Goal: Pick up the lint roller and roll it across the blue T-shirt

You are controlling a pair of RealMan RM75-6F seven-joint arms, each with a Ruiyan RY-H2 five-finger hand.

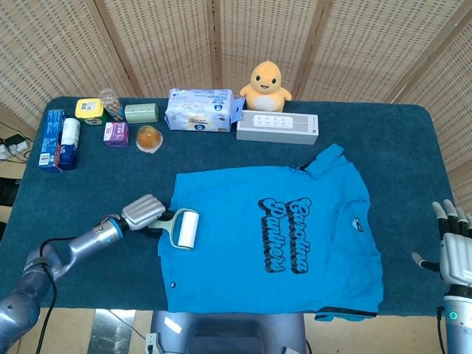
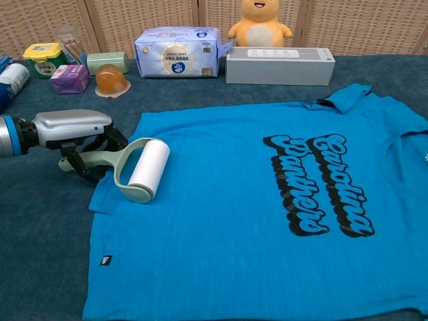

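While a tissue pack (image 2: 177,51), plush duck (image 2: 261,23) and grey box (image 2: 279,65) line the table's far edge, close together, the left hand (image 2: 77,137) grips the lint roller (image 2: 142,170) by its handle. Its white drum rests on the blue T-shirt (image 2: 267,214) near the hem, long axis running roughly near-to-far. The right hand (image 1: 455,243) hangs spread, empty.

Lint roller (image 2: 148,170) on T-shirt (image 2: 254,214) (its left edge).

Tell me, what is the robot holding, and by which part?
The left robot hand holds the lint roller by its green handle. The right robot hand holds nothing.
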